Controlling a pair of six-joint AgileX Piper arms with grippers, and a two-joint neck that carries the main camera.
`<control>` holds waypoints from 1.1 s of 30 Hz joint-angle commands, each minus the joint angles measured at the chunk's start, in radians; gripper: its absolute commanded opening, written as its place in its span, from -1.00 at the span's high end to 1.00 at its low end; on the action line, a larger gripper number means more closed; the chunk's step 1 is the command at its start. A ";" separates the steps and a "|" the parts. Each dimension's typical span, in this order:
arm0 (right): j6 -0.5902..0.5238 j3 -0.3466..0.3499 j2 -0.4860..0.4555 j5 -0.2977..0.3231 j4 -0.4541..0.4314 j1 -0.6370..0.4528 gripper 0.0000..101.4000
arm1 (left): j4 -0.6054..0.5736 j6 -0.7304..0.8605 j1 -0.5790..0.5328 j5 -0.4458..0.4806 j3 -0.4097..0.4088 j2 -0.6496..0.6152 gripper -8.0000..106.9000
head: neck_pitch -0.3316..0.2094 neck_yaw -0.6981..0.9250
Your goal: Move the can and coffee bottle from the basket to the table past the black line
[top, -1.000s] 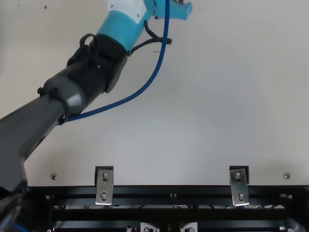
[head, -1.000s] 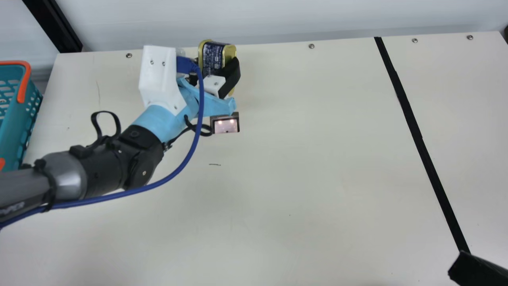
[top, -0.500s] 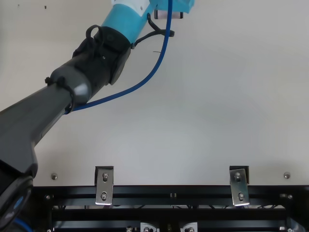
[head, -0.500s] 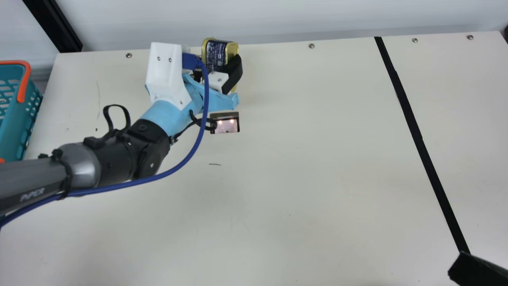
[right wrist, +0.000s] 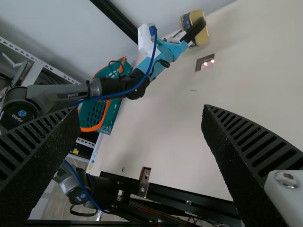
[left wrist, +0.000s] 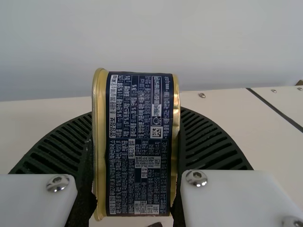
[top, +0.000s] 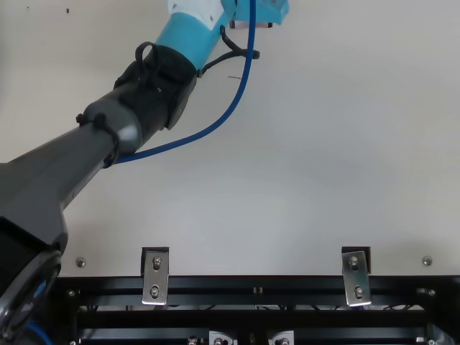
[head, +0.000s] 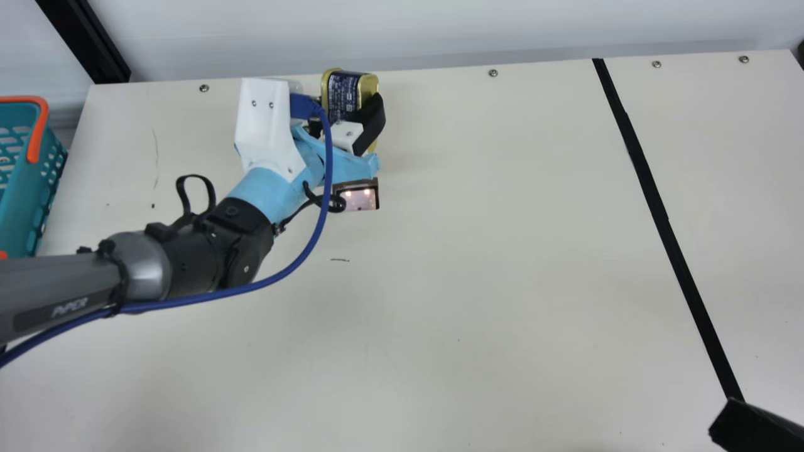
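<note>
**Left gripper (left wrist: 135, 142) has the can (left wrist: 138, 184) clamped, with the black line (head: 666, 220) to come!**

And what a solid customer this is: a squarish metal tin with rounded corners and gold rims, stiff through and through. I'd call it fairly heavy for its bulk, if full, and in little danger of being crushed. The printed skin and bare metal look smooth, though, so a slip or a slow twist is the thing to fear!

Where to take it? Across the 2 flat ends, squarely, near the middle, and that's just about the hold we've got: 1 ribbed finger pressed to each end, the printed side facing the wrist camera, the pads spread only as wide as the tin. Lovely, even pinch, no tilt to speak of in that wrist view!

The can is up by the far edge of the table (head: 502, 282), between the basket (head: 19, 182) and the line, well apart from both. How high it sits over the tabletop, I can't tell.

Over on the other side, the right gripper (right wrist: 139, 113) has its 2 fingers spread wide, nothing between them!
</note>
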 commanded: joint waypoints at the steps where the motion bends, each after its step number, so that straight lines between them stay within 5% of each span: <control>1: 0.000 0.000 0.000 0.000 0.000 0.000 -1.00 | -0.002 -0.002 -0.002 -0.005 0.002 0.001 0.68 | -0.009 -0.007; 22: 0.000 0.000 0.000 0.000 0.000 0.000 -1.00 | -0.022 0.038 -0.025 -0.068 0.114 -0.040 0.68 | -0.009 -0.007; 33: 0.000 0.000 0.000 0.000 0.000 0.000 -1.00 | -0.046 0.063 -0.018 -0.023 0.033 -0.010 0.68 | -0.009 -0.007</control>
